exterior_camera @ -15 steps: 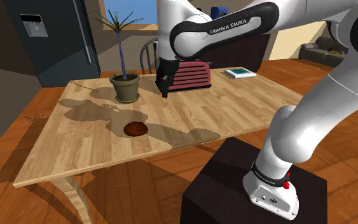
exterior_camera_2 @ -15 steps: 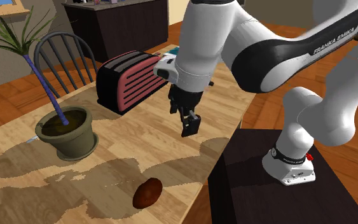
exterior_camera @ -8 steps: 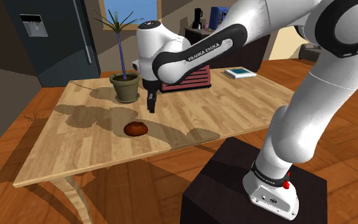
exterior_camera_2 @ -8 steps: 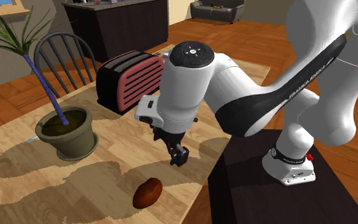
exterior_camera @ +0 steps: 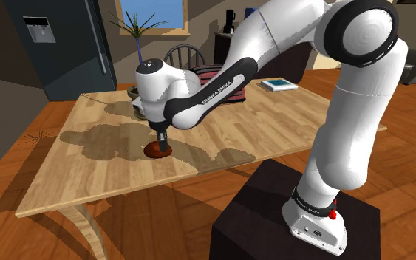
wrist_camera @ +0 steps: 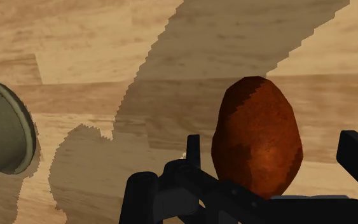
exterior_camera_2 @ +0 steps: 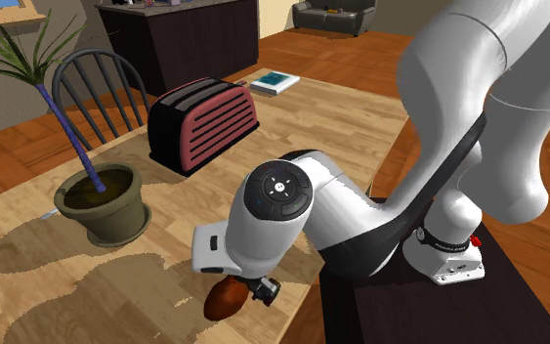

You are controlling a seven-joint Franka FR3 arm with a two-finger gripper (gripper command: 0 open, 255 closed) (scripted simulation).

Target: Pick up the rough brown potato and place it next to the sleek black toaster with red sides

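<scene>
The white arm has come down since half a second ago. The all-black two-finger gripper (exterior_camera: 160,140), which was hanging above the table at 1 o'clock from the potato, is now low over it.

In the second exterior view, from left to right, the first thing is the round grey-green plant pot (exterior_camera_2: 102,205) with a blue-stemmed plant. It stands on the light wooden table (exterior_camera_2: 194,195) at about 10 o'clock from the potato. Next comes the rough reddish-brown oval potato (exterior_camera_2: 222,299), which lies on the table near its front edge, in the arm's shadow. The gripper (exterior_camera_2: 263,289) is just at its 3 o'clock side, under the white wrist. The black toaster with red ribbed sides (exterior_camera_2: 204,122) stands well apart from the potato, at 12 o'clock from it. A flat blue-green book (exterior_camera_2: 275,80) lies at 2 o'clock from the toaster.

In the wrist view the fingers (wrist_camera: 193,146) stand wide apart, one on each side of the potato (wrist_camera: 257,137). There is a gap on both sides, so nothing is held.
</scene>
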